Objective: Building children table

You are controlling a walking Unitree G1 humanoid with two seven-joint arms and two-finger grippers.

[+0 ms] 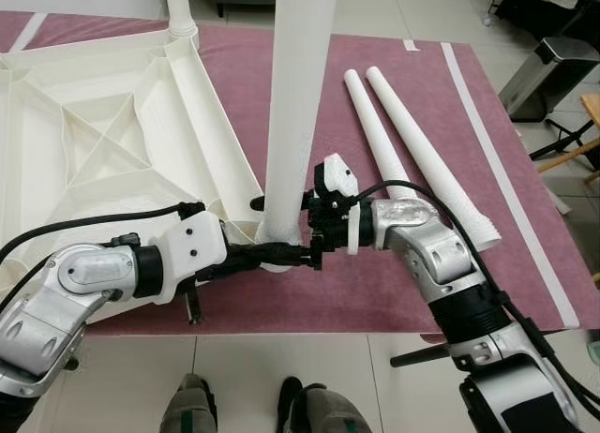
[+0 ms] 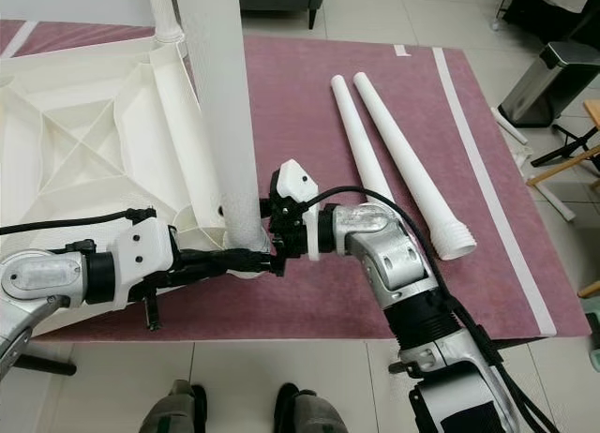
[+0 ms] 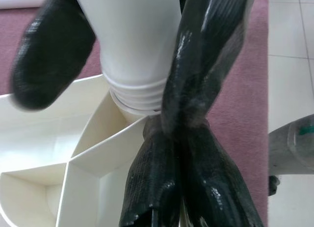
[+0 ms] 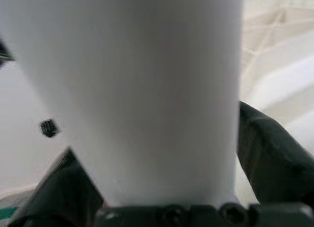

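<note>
The white tabletop (image 1: 217, 144) lies upside down on a maroon mat (image 1: 375, 292). A white table leg (image 1: 300, 96) stands upright in its near right corner socket. My left gripper (image 1: 286, 257) reaches in from the left and is shut beside the leg's base, both fingers (image 3: 49, 55) on its near side. My right gripper (image 1: 291, 213) comes from the right, slightly higher, and is shut on the same leg (image 4: 147, 89); one of its fingers (image 4: 274, 158) presses the leg's side.
A second leg (image 1: 178, 7) stands in the tabletop's far corner. Two loose legs (image 1: 375, 133) (image 1: 431, 161) lie side by side on the mat to the right. A metal bin (image 1: 548, 72) and a wooden frame (image 1: 586, 142) stand on the tiled floor at right.
</note>
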